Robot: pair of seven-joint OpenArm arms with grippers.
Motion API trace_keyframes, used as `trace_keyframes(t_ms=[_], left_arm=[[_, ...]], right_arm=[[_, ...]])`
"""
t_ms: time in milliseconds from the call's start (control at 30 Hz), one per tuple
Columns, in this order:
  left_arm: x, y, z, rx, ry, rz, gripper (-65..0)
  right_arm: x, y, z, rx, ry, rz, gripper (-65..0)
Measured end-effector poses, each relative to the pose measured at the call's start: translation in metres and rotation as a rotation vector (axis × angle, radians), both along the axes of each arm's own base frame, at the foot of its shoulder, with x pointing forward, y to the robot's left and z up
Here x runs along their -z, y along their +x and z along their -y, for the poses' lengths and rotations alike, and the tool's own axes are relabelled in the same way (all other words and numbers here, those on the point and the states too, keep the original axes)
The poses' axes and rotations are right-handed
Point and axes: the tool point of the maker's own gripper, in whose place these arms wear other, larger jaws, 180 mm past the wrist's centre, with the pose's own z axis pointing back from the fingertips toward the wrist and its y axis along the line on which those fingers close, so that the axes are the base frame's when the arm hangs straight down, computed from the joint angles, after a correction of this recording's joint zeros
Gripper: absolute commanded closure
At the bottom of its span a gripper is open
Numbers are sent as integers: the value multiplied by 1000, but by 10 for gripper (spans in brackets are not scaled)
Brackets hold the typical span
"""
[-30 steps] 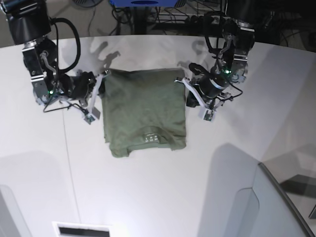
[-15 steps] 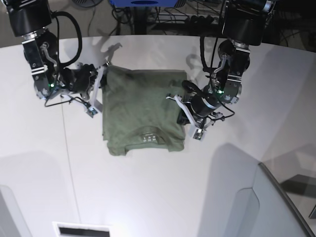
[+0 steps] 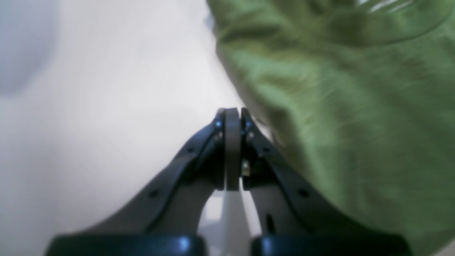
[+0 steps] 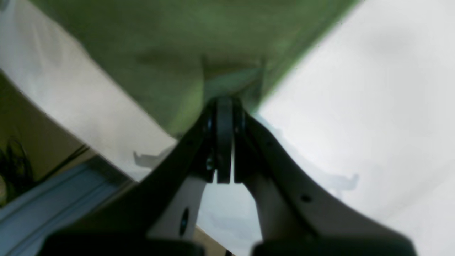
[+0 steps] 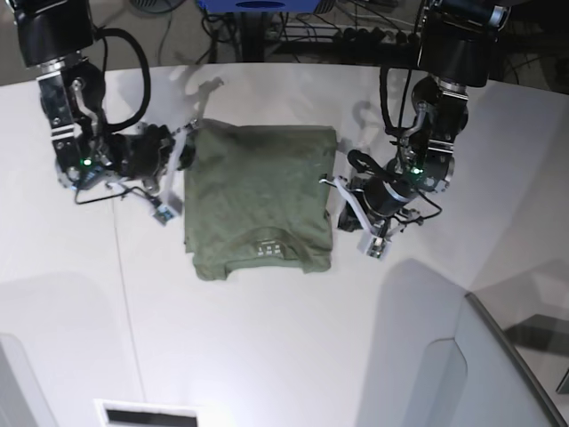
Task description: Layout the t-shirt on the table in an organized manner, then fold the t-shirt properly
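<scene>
The olive-green t-shirt (image 5: 258, 196) lies folded into a rough rectangle mid-table, its neck label toward the near edge. On the white table (image 5: 284, 338), my left gripper (image 5: 338, 185) is shut and holds nothing. It sits just off the shirt's right edge. In the left wrist view its gripper (image 3: 233, 112) is over bare table (image 3: 106, 89), with the t-shirt (image 3: 355, 106) to its right. My right gripper (image 5: 185, 147) is at the shirt's far left corner. In the right wrist view this gripper (image 4: 224, 101) is shut where the t-shirt (image 4: 160, 42) puckers around its tips.
A grey translucent panel (image 5: 498, 356) rises at the near right. A thin dark seam (image 5: 124, 267) runs down the table's left part. A dark slot (image 5: 147, 414) sits at the near edge. Cables and a blue object (image 5: 258, 4) lie beyond the far edge.
My left gripper slid from the shirt's far right corner down its right edge and now sits just off the cloth. The right gripper stayed at the far left corner.
</scene>
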Motion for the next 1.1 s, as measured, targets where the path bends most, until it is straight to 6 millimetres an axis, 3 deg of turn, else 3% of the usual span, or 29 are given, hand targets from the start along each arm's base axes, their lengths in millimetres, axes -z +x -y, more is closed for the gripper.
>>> trace_keyframes(t_ms=[133,267,400,500,633,767,867,967,1033,1100], left_arm=[[-10,-15,-16,-16,21,34,0],[4,-63,-44,-92,31,-35,0],[-16,-89,-97,-244,64,4,0],[-26,-109,-113,-272,92,15,0],[-33,-134,-112,-266,98,1,0],[-41,-143,-106,-264,95,10,0],[-40,-155,-93,-257,65,-6,0],[-42,-170,-87,-235,69,-26,0],[-44,-185,-88,-240,87,-43,0],[-43,-203,-85,-234,86,-71,0]], right_arm=[[-3,11,34,81,-44,18,0],[-4,11,24,75,-15,21,0],[-4,12,22,76,-12,20,0],[-2,11,24,81,-14,15,0],[15,-2,18,96,2,-51,0],[16,-4,12,103,24,-39,0],[-4,-2,18,81,7,34,0],[-27,-7,43,91,-76,78,0],[-36,-17,58,107,-139,81,0],[-50,-34,55,80,-136,99,0]])
